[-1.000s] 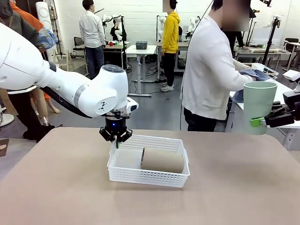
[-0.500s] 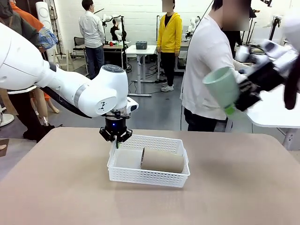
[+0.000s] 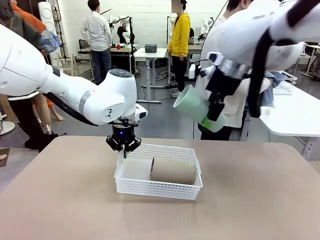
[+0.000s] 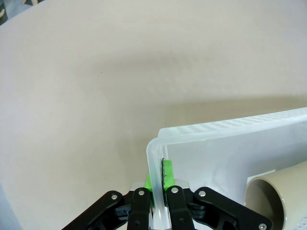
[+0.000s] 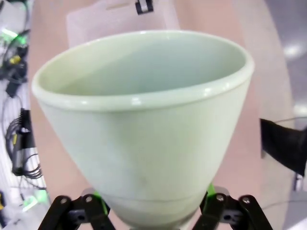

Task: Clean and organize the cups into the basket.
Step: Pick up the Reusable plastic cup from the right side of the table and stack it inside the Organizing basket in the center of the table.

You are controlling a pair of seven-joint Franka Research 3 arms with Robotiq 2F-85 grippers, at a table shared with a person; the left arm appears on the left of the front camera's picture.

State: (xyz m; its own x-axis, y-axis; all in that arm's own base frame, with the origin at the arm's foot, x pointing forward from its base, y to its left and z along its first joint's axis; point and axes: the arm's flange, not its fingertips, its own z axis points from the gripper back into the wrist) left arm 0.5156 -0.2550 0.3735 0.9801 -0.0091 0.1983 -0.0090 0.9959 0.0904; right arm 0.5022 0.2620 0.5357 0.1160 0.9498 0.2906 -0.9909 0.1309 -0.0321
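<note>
Gripper L (image 3: 125, 150) pinches basket (image 3: 159, 190), gripper R (image 3: 212, 119) cup (image 3: 192, 103)

The tan cup (image 4: 279, 200) runs off the left wrist view's lower corner.

Both arms are glossy white rounded shells. Left arm (image 3: 60, 85): silver band (image 3: 86, 101), grey disc cap (image 3: 120, 73) on the joint above the jaws, small dark logo (image 3: 107, 114) on that joint, black cable (image 3: 65, 109) under the shell. Left gripper (image 3: 123, 145): black linkages, blue LED (image 3: 120, 133) just above the jaws, silver pins (image 4: 140, 192) at the pivots, green pads (image 4: 148, 182). Right arm (image 3: 250, 30): thick black cable loop (image 3: 258, 75), silver ring (image 3: 232, 66) behind the black right gripper (image 3: 212, 117).
</note>
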